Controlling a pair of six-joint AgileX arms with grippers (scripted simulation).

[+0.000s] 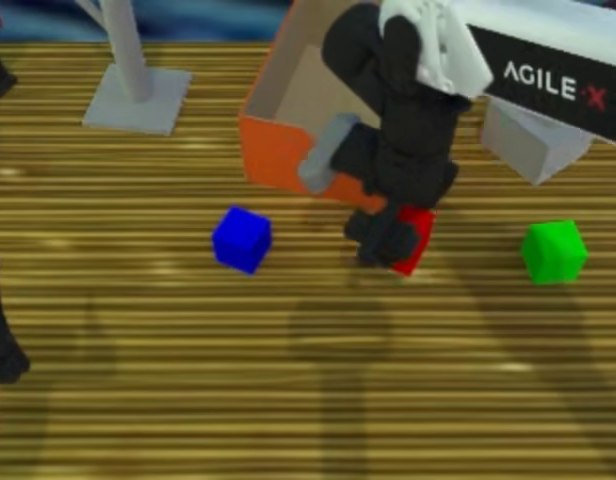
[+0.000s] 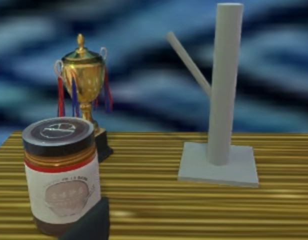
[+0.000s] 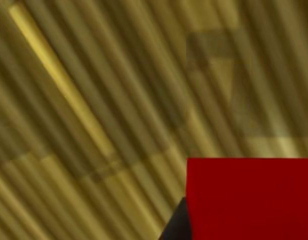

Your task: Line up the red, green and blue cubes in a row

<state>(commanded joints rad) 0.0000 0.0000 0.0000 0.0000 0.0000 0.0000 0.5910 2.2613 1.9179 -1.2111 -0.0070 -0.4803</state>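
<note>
The red cube [image 1: 419,236] is at the middle of the table, just in front of the orange box, with my right gripper [image 1: 388,241] shut on it. In the right wrist view the red cube [image 3: 249,200] rests against one dark finger [image 3: 176,226], and its square shadow falls on the wood away from it, so it hangs above the table. The blue cube [image 1: 241,238] sits to its left and the green cube [image 1: 554,250] to its right, both on the table at about the same depth. My left gripper [image 1: 2,358] is parked at the table's left edge, open and holding nothing.
A big orange box [image 1: 278,150] stands open behind the red cube. A grey stand [image 1: 138,95] [image 2: 219,160] is at the back left and a grey box [image 1: 533,140] at the back right. A jar [image 2: 61,175] and a gold trophy [image 2: 83,80] stand near the left arm.
</note>
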